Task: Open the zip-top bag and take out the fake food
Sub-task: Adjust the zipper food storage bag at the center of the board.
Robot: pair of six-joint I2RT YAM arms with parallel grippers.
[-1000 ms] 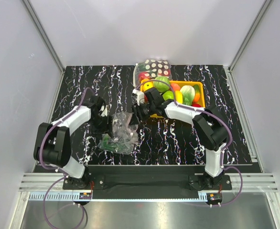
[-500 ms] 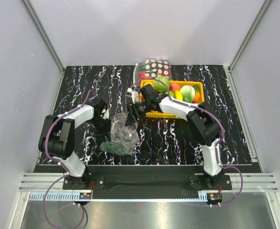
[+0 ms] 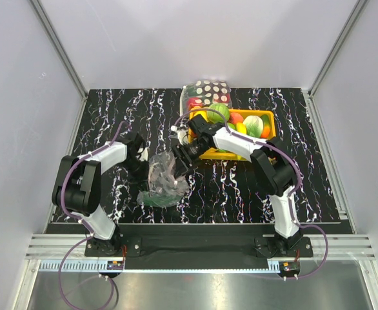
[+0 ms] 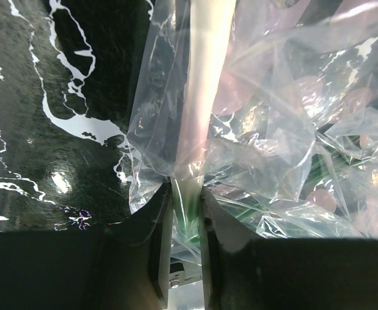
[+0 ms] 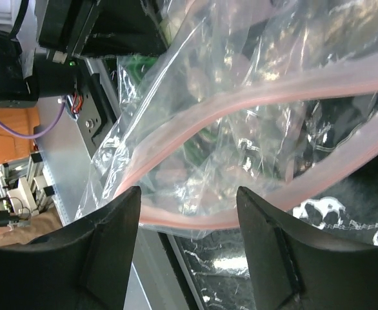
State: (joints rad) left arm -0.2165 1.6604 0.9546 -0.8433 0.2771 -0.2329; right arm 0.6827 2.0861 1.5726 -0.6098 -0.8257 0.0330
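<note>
The zip-top bag (image 3: 164, 181) lies crumpled on the black marbled table between my grippers, with a green piece of fake food (image 3: 151, 197) inside at its near end. My left gripper (image 3: 144, 168) is shut on the bag's left edge; in the left wrist view the plastic and zip strip (image 4: 198, 97) run up from between the jaws (image 4: 188, 197). My right gripper (image 3: 182, 159) is open at the bag's right side. In the right wrist view the pink zip strip (image 5: 240, 100) gapes open, and its lower lip (image 5: 195, 218) lies between my open fingers (image 5: 189, 200).
A yellow tray (image 3: 271, 132) behind the right arm holds several toy fruits and vegetables (image 3: 253, 124). A polka-dot bag (image 3: 207, 92) stands behind it at the table's far edge. The enclosure's white walls close in both sides.
My right gripper has moved nearer, up against the bag's open mouth. The bag has shifted slightly under it. My left arm folded in earlier and has just closed on the bag.
</note>
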